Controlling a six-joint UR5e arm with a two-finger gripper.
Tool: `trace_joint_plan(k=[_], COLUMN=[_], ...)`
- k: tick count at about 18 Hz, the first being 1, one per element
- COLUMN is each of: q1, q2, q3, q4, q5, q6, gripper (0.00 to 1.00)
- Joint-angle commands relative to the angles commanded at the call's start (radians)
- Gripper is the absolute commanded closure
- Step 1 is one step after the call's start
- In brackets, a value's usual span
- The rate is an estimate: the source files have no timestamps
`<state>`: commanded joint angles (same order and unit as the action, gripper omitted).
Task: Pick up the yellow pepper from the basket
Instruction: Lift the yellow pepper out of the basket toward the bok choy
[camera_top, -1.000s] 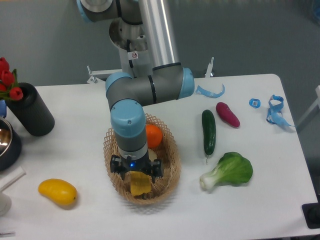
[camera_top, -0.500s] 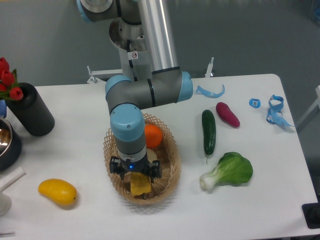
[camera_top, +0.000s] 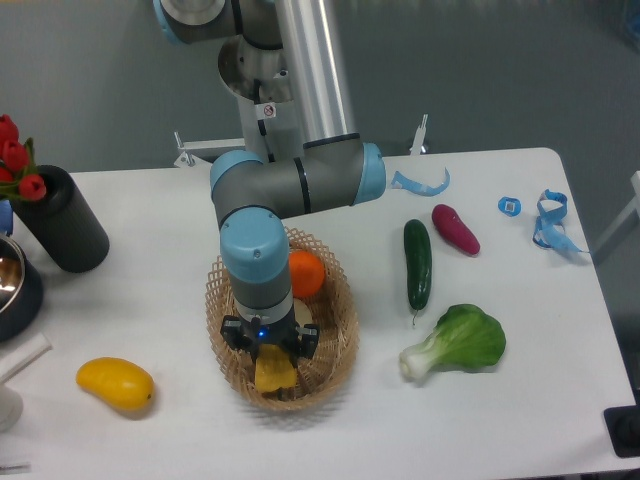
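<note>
Yellow pepper (camera_top: 272, 373) clamped by pincer (camera_top: 270, 368), inside basket (camera_top: 340, 335) beside orange (camera_top: 306, 273)

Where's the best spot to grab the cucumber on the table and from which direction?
Grip the cucumber across its narrow middle, coming straight down. It lies flat and lengthwise on the table, clear of the purple vegetable and the leafy green, so fingers should fit either side.

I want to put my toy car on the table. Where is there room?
There is bare room at the front right, below the bok choy, and between the basket and the cucumber. The far left is crowded by the black vase and the bowl.
</note>
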<state>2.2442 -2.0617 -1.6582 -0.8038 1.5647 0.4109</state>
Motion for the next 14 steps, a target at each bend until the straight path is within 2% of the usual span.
trace_joint_plan(k=[1, 7, 9, 14], q1=[0.005, 0.044, 0.066, 0.162], q2=[0.023, 0.098, 0.101, 0.103], q3=[0.000, 0.015, 0.057, 0.150], q4=[-0.002, 0.000, 0.000, 0.002], q5=[-0.002, -0.005, -0.020, -0.103], q6=[0.043, 0.161, 0.219, 0.235], gripper=[0.64, 0.65, 0.65, 0.65])
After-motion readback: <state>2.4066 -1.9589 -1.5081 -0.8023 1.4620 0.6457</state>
